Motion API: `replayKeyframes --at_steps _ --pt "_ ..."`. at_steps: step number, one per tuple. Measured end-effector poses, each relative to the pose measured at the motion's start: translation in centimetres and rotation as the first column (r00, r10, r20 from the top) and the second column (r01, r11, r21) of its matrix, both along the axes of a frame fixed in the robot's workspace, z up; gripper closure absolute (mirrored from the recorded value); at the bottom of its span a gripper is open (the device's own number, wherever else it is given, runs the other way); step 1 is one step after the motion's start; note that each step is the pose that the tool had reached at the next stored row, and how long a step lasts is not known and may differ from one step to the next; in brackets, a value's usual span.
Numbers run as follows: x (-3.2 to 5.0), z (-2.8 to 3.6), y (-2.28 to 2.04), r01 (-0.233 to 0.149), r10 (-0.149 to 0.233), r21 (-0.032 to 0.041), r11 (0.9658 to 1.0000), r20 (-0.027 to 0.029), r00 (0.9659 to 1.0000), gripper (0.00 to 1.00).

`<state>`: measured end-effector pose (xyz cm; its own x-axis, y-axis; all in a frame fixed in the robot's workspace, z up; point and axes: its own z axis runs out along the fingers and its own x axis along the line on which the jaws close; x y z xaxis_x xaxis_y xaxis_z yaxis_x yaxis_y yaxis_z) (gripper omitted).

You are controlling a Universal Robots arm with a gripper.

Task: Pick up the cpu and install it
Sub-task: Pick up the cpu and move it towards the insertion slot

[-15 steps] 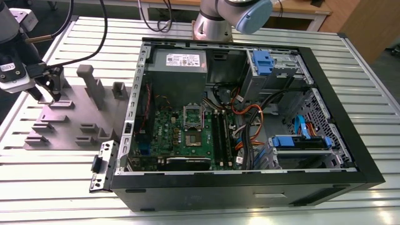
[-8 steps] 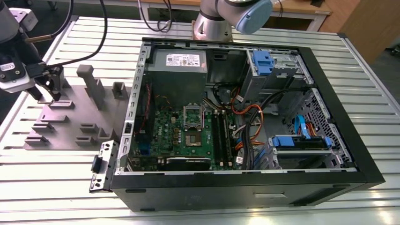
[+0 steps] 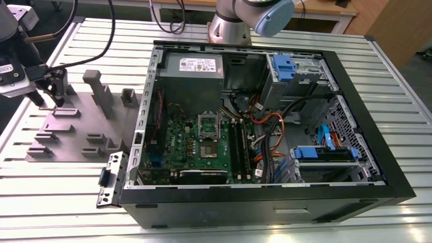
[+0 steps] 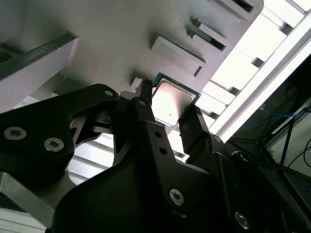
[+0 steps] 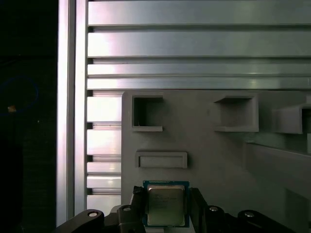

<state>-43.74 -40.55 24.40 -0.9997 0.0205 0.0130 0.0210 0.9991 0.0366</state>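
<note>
1. A slatted metal table (image 3: 405, 101) carries a grey fixture plate (image 3: 74, 132) at nine o'clock in the exterior view and an open computer case (image 3: 270, 208) at centre.
2. The gripper (image 3: 52, 102) hangs low over the plate. Its fingers (image 4: 146, 121) appear pinched on opposite edges of the cpu (image 5: 165, 204), so it sits flat.
3. The motherboard (image 3: 196, 147) lies well apart, near the centre of the exterior view. Upright fixture posts (image 3: 101, 93) and the case's side wall (image 3: 145, 101) stand between.

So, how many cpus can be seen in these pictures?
1. The cpu sits at the grey holder plate, in both wrist views; the computer case might hide others.
</note>
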Motion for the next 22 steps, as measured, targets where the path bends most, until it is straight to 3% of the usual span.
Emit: replayKeyframes --at_steps 22 --pt "0.00 0.22 0.00 0.000 0.000 0.0000 1.0000 0.0000 1.0000 0.53"
